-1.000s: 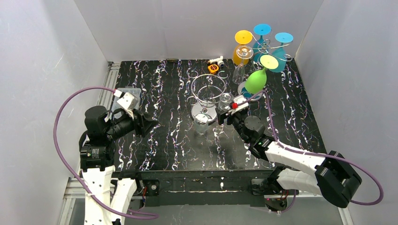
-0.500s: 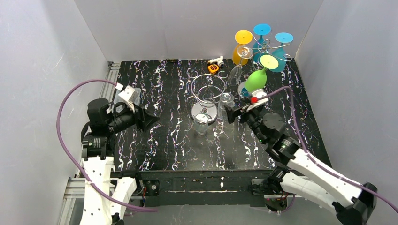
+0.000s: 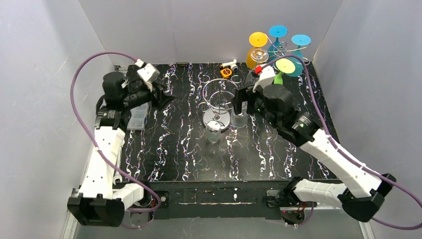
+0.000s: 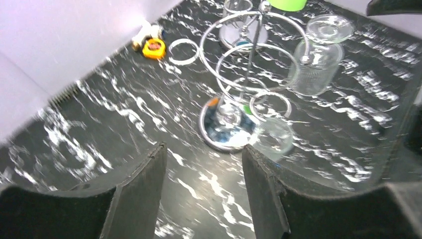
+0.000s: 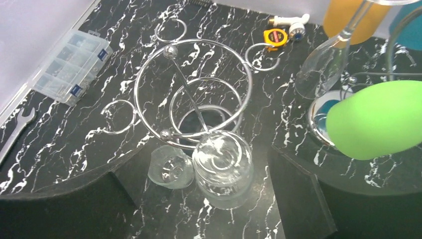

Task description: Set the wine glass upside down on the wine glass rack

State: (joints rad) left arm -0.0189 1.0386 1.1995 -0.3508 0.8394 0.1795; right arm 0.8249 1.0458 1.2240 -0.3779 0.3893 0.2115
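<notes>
A chrome wine glass rack (image 3: pixel 220 94) stands mid-table; it also shows in the left wrist view (image 4: pixel 249 55) and the right wrist view (image 5: pixel 194 84). A clear wine glass (image 3: pixel 239 118) is upside down, foot up, at the rack's right side (image 4: pixel 316 62) (image 5: pixel 222 167). I cannot tell whether it hangs from a ring or stands on the table. A second clear glass (image 3: pixel 214 132) (image 5: pixel 170 169) sits at the rack's front. My right gripper (image 3: pixel 242 104) (image 5: pixel 209 154) is open just above the first glass, not touching it. My left gripper (image 3: pixel 161 97) (image 4: pixel 204 149) is open and empty, raised at the far left.
A second rack (image 3: pixel 278 50) at the back right holds coloured glasses, with a green one (image 5: pixel 378 119) close to my right finger. A yellow tape measure (image 3: pixel 226 72) lies behind the rack. A clear parts box (image 3: pixel 138 114) and a wrench (image 5: pixel 15 129) lie at the left.
My right gripper has risen and swung from beside the upside-down glass to above it. My left arm has lifted and moved toward the back.
</notes>
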